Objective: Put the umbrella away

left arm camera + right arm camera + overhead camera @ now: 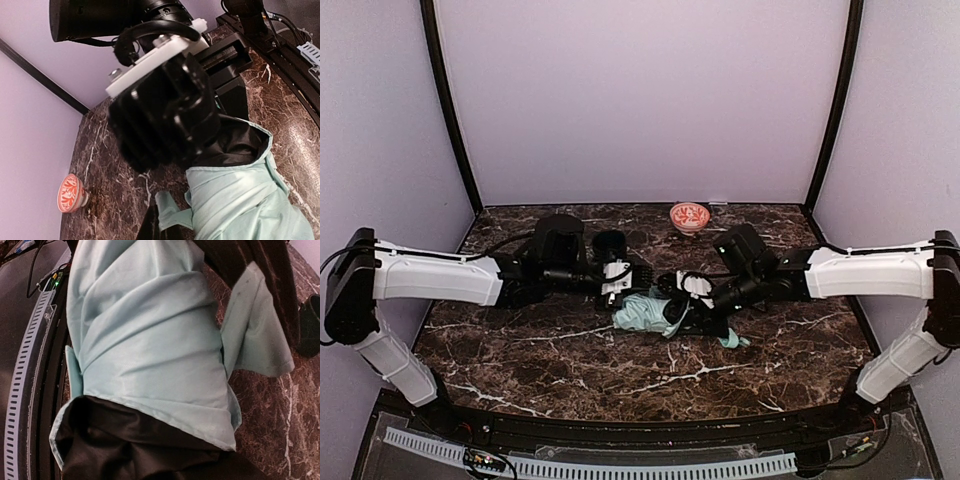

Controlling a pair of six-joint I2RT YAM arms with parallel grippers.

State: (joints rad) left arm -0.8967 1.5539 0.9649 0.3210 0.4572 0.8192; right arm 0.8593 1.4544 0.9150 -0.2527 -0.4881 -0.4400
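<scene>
umbrella (642,312) is held bunched above the desk (520,350), between both hands. left hand (620,291) is closed, tips hidden, can't tell if it pinches fabric. right hand (686,298): fabric fills its wrist view, fingers hidden, grip state unclear.

Top external: looking down from high above the near edge, facing the far lilac wall (640,100), taking in the whole dark brown, white-veined marble tabletop (570,370) from afar.
Left wrist: sitting low and tilted, very near the pale mint-green folding umbrella with black lining (240,200) at lower right.
Right wrist: hovering so near that umbrella fabric is filling the frame.
Shared: all three are showing umbrella and tabletop; top and left-wrist views are sharing the small red-and-white patterned bowl (689,216).
</scene>
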